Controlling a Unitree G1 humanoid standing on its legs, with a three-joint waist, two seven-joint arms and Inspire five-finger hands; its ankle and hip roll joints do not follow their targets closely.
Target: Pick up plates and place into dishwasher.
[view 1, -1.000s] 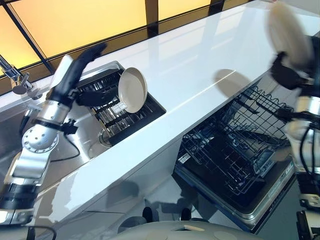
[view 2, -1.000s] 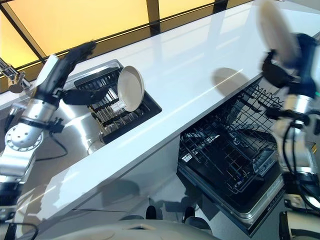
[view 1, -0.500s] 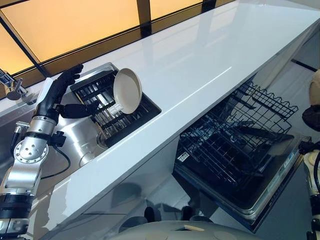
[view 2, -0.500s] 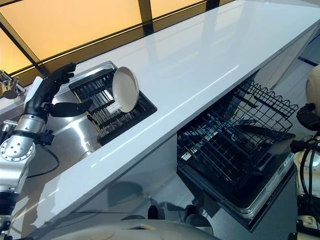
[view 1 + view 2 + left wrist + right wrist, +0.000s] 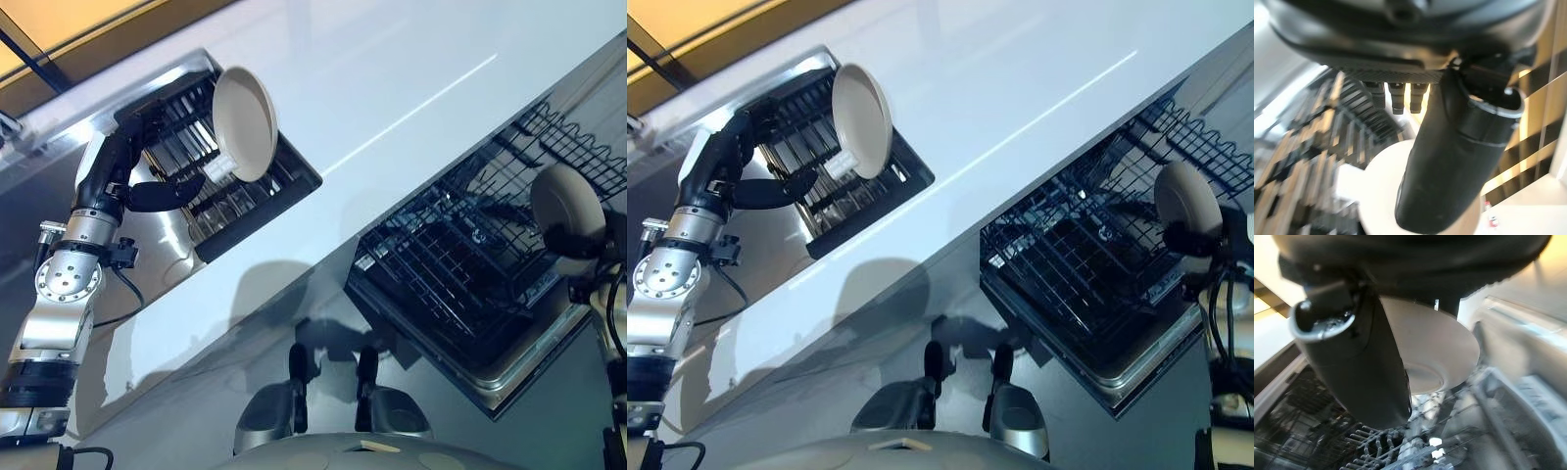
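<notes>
You face a long white countertop [image 5: 392,88] running diagonally, with amber-lit window panels [image 5: 59,29] beyond its far edge. Set into the countertop near its left end is a dark dish rack [image 5: 235,186] in a steel sink [image 5: 171,259]. One cream plate [image 5: 245,122] stands on edge in that rack.

Below the countertop's front edge, the dishwasher [image 5: 470,294] is open and its dark wire basket [image 5: 460,264] is pulled out, with grey floor in front of it.

Your left hand [image 5: 122,181] is at the rack, just left of the standing plate. Its thumb [image 5: 1449,161] juts toward the plate, fingers spread and gripping nothing.

Your right hand [image 5: 1195,240] is past the basket's right side, above its wires. It pinches a second plate [image 5: 568,211], thumb [image 5: 1361,367] across the plate's underside. The fingers behind that plate are hidden.

The left wrist view is blurred at the rack, so you cannot tell whether the thumb touches the plate.
</notes>
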